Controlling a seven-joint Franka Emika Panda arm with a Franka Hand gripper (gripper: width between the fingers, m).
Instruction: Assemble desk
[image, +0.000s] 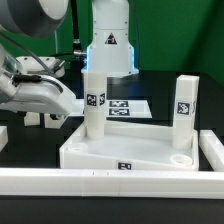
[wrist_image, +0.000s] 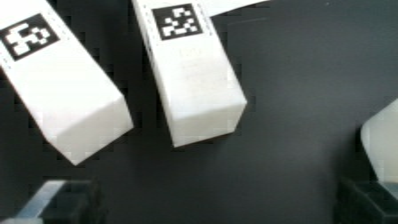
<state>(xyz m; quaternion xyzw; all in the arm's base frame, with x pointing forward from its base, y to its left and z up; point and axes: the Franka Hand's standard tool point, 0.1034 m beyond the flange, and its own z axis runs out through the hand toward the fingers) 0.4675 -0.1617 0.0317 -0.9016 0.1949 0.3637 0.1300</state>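
Note:
The white tray-like tabletop lies on the black table with round sockets at its corners. Two tagged white legs stand upright in it, one at the back left and one at the back right. Two more tagged white legs lie side by side on the table, shown in the wrist view. My gripper hovers over them at the exterior view's left. In the wrist view the gripper is open and empty, with its dark fingertips wide apart and short of the legs.
The marker board lies behind the tabletop. Long white rails run along the front and the exterior view's right. The white robot base stands at the back. A white rounded edge shows beside the lying legs.

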